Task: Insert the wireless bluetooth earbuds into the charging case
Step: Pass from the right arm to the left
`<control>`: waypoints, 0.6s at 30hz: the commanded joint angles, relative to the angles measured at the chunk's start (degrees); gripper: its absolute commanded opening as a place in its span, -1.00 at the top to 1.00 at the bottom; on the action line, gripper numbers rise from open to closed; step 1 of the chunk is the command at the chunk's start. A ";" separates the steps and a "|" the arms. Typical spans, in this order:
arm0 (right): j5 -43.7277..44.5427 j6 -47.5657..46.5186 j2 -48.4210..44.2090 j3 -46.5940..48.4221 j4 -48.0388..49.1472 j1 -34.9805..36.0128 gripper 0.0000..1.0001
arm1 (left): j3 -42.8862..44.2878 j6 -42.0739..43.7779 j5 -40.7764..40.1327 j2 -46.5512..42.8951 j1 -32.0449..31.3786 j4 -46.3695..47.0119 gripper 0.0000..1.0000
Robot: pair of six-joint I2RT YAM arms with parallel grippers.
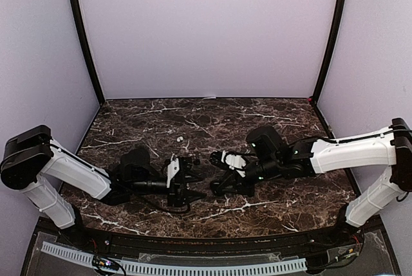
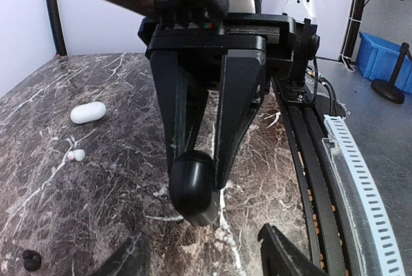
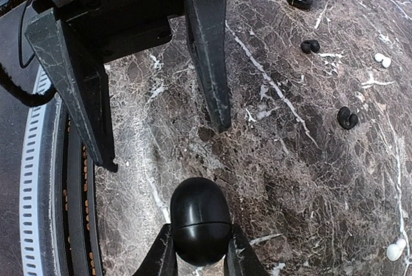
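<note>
Marble worktop (image 3: 290, 179) is carrying the loose earbuds (image 3: 347, 118); the right hand (image 3: 199, 237) is pinching the black case (image 3: 200, 221).
The left hand (image 3: 165, 144) is facing that case with its fingers spread wide, gripping nothing. Black earbuds and white ones (image 3: 383, 60) are lying scattered, well apart from both hands. The white case (image 2: 88, 112) is lying farther off.

The dark marble table (image 1: 193, 115), veined white, was evenly lit. Pale lavender walls (image 1: 206, 31) rose behind it and on both sides, black posts (image 1: 84, 38) at its rear corners. A white slotted cable track (image 1: 193, 267) ran along its near edge; beyond that, grey floor (image 2: 396, 134) held what looked like a blue bin (image 2: 383, 57).
</note>
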 commanded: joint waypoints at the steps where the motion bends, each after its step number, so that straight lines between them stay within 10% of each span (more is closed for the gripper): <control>1: 0.49 -0.03 0.86 2.05 0.49 0.81 0.78 | 2.22 1.64 0.38 1.12 -0.48 -0.43 -0.26; 18: 1.46 -2.46 3.15 2.76 3.69 3.54 0.76 | 3.73 2.21 3.29 5.90 -0.66 -0.56 0.01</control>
